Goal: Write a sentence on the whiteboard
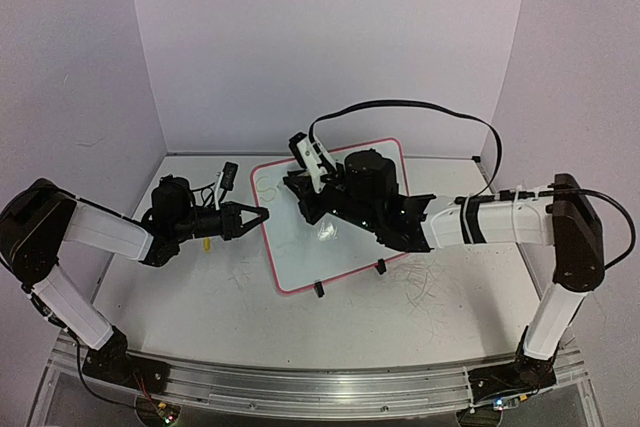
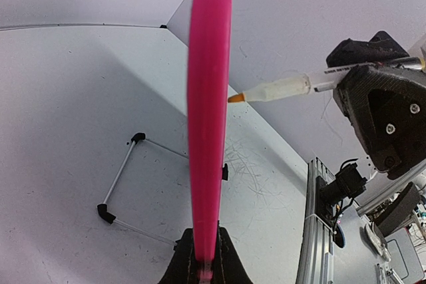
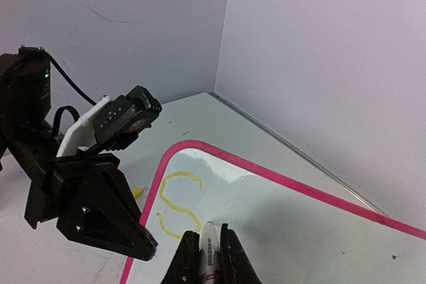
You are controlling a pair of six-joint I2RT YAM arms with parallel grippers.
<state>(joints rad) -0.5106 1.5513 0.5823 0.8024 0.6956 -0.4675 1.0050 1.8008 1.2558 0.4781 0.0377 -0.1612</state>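
The whiteboard (image 1: 340, 247), glossy white with a pink frame, stands propped up in the middle of the table with two black clip feet (image 1: 318, 290) on its near edge. My left gripper (image 1: 257, 216) is shut on its left edge; the left wrist view shows the pink frame (image 2: 208, 98) edge-on between the fingers (image 2: 181, 267). My right gripper (image 1: 303, 195) is shut on a white marker (image 3: 210, 247) over the board's far left corner. Of the sentence only a yellow "S" (image 3: 174, 207) shows. The marker's tip (image 2: 235, 98) sits at the board beside the S; contact is unclear.
A small black camera sits on the left gripper, and a yellow piece (image 3: 137, 193) lies beside the board's left edge. A thin wire stand (image 2: 120, 181) with black ends shows past the board. A black cable (image 1: 420, 105) arcs over the right arm. Walls enclose the table.
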